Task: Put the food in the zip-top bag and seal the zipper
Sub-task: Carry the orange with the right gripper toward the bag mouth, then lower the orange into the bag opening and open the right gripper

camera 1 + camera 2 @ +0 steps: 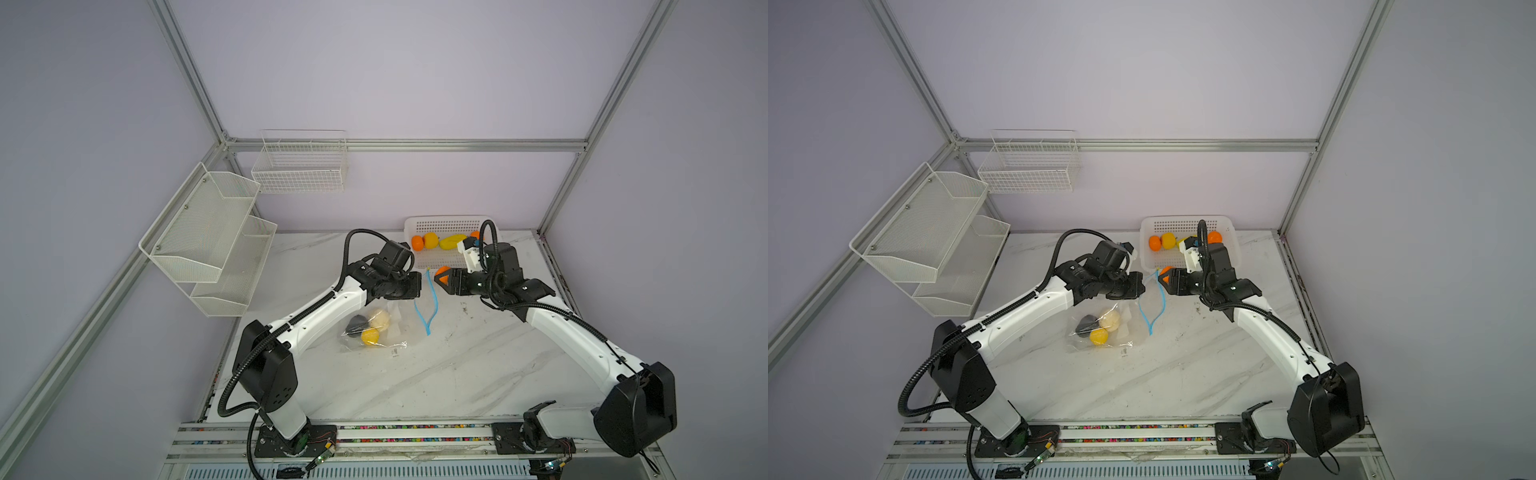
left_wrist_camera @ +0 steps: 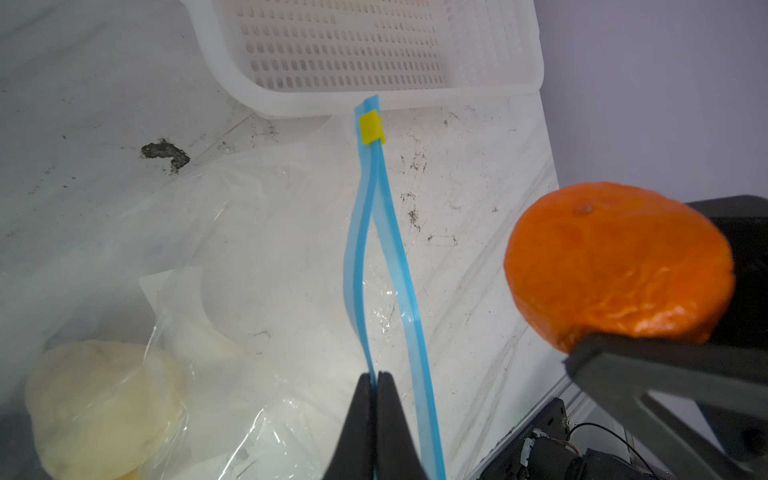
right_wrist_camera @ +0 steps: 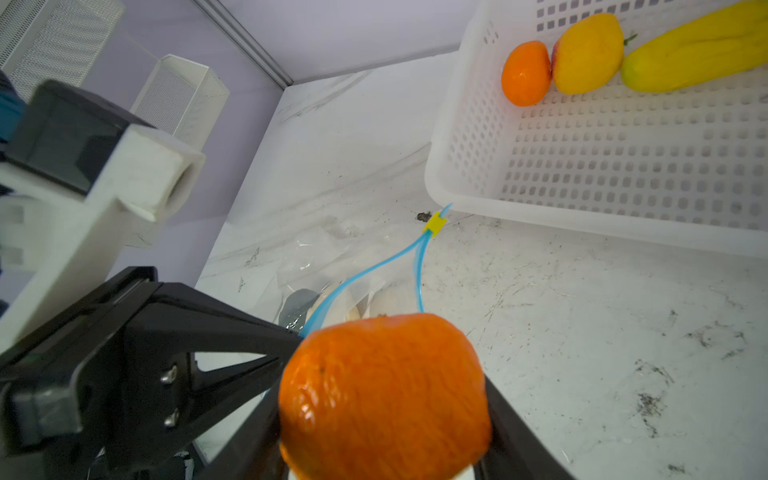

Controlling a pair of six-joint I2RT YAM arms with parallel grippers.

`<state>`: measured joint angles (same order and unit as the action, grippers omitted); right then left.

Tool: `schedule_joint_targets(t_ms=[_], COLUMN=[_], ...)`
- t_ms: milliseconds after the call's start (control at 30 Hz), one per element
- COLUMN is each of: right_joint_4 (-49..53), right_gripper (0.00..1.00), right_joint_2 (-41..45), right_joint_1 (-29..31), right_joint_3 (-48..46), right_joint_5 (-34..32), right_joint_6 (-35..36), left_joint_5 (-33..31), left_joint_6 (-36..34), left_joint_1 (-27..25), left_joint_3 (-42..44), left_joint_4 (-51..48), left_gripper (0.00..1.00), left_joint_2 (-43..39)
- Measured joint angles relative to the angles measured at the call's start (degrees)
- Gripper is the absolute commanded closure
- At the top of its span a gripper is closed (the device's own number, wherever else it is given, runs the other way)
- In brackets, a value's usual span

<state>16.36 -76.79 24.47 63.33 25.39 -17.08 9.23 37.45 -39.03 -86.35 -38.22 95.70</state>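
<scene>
- My left tool (image 2: 376, 377) is pressed together on one lip of the zipper (image 2: 392, 245), lifting that blue strip away from the other so the mouth gapes.
- My right tool (image 1: 441, 280) is spread around an orange ball (image 2: 619, 266) and pinching it from both sides, just beside the open mouth and clear of the tabletop (image 1: 457, 374).
- The zip-top bag (image 1: 395, 343) lies flat between my two arms. A cream bulb (image 1: 380, 320), a dark lump (image 1: 357, 324) and a yellow fruit (image 1: 370, 336) are already inside.
- The yellow slider (image 2: 371, 129) sits at the far end of the strip, touching or nearly touching the white basket (image 3: 457, 195).
- The basket holds another orange (image 3: 525, 75), a round yellow fruit (image 3: 588, 54) and a long yellow one (image 3: 698, 54) (a further orange (image 1: 1214, 237) shows past my right arm).
- As I judge it, the step in hand is loading, partway done, with sealing well off.
- Next I must pass the ball between the two blue lips and let go deep inside. The gap looks narrow, though I cannot tell whether it is wide enough, so my left tool may need to lift more.
</scene>
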Motion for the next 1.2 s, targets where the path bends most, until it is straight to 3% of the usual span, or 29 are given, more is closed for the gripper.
schedule_joint_targets(t_ms=[1200], right_joint_4=[-1.2], right_gripper=[0.43], right_joint_2=[-4.2], right_joint_1=[5.1], right_joint_3=[-3.5], right_joint_5=[2.8], right_joint_6=[-1.6], left_joint_5=[0.0], left_joint_6=[0.5], left_joint_1=[-0.4], left_joint_3=[0.0], left_joint_4=[0.0], left_gripper=[1.00], left_joint_2=[0.0])
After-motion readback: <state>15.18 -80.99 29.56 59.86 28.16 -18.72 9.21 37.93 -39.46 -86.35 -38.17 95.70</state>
